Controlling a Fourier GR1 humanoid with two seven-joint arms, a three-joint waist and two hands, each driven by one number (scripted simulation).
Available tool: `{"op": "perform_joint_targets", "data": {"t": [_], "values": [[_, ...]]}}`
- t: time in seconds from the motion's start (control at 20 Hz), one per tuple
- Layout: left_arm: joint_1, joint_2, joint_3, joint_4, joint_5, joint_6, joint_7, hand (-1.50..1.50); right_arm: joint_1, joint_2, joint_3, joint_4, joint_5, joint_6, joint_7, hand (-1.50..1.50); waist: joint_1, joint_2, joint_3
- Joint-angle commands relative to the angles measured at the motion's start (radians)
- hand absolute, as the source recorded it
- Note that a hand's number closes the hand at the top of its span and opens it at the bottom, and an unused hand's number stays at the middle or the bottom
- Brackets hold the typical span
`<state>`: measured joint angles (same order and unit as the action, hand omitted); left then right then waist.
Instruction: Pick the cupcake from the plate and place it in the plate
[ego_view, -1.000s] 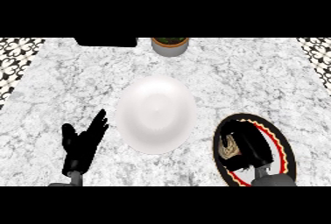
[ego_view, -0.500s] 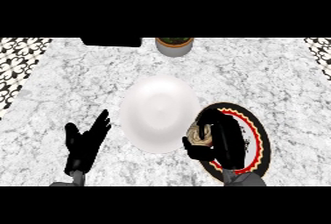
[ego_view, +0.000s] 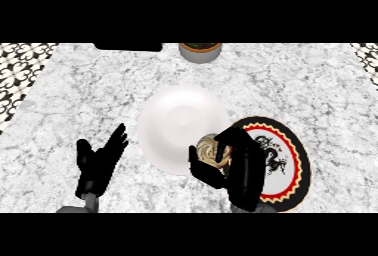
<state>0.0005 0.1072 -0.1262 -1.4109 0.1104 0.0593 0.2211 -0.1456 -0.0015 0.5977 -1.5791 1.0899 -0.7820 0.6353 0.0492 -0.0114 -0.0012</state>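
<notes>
The right hand (ego_view: 235, 167) is curled around the one cupcake (ego_view: 210, 148), holding it at the seam where the patterned plate's (ego_view: 289, 161) left edge meets the right edge of the plain white plate (ego_view: 177, 120). The white plate lies directly to the left of the held cupcake, so the right hand is the nearer one. The left hand (ego_view: 100, 161) is held open above the marble tabletop (ego_view: 81, 90), fingers up; two plates in all, plus one pot (ego_view: 199, 51) at the far edge.

Right hand (ego_view: 235, 167) shifted left off the dragon plate (ego_view: 289, 165) toward the white plate (ego_view: 177, 125), cupcake (ego_view: 212, 150) carried with it, now over the white plate's right edge, fingers curled around it
</notes>
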Motion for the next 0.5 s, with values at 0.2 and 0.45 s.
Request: {"op": "perform_joint_targets", "data": {"t": [0.2, 0.45], "values": [[-0.009, 0.002, 0.010, 0.002, 0.003, 0.003, 0.006, 0.00, -0.093, 0.001, 0.029, 0.129, 0.275, -0.212, 0.331, 1.50, -0.022, 0.008, -0.002], [0.014, 0.018, 0.011, -0.034, 0.019, -0.018, 0.027, 0.00, -0.251, 0.001, -0.009, 0.224, 0.397, -0.204, 0.560, 1.50, 0.000, 0.010, 0.001]]}}
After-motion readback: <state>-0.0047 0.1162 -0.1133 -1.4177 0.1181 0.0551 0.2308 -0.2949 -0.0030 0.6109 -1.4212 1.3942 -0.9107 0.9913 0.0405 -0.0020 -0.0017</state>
